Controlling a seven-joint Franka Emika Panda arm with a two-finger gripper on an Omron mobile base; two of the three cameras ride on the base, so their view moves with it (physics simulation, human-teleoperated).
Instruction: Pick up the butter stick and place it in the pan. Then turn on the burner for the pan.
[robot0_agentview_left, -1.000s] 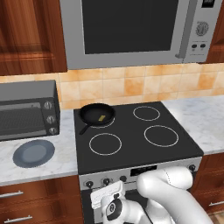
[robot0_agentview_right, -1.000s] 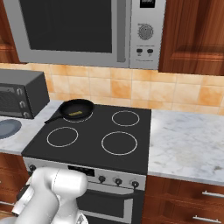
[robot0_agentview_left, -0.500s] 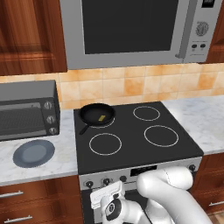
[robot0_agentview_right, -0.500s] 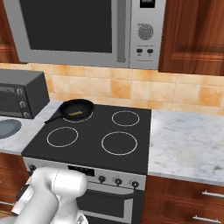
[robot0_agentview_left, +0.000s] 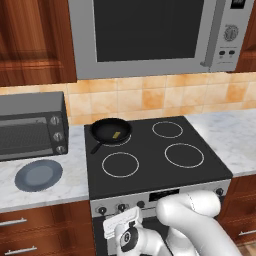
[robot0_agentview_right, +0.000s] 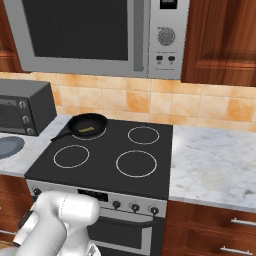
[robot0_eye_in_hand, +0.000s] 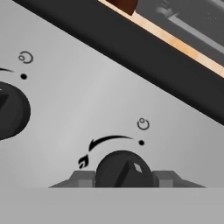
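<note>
Evenly lit rendered kitchen, bright and flat, with no single visible light source. Shadows are faint: a soft dark patch lies on the cooktop (robot0_agentview_left: 150, 155) beside the pan (robot0_agentview_left: 110, 131). The marble counter (robot0_agentview_right: 215, 160) looks pale, without glare. Edges in both base views are slightly soft and jagged from low resolution. In the hand view, the grey stove panel (robot0_eye_in_hand: 87, 109) carries a broad, gentle sheen, and the near knob (robot0_eye_in_hand: 124, 170) looks a little blurred.
</note>
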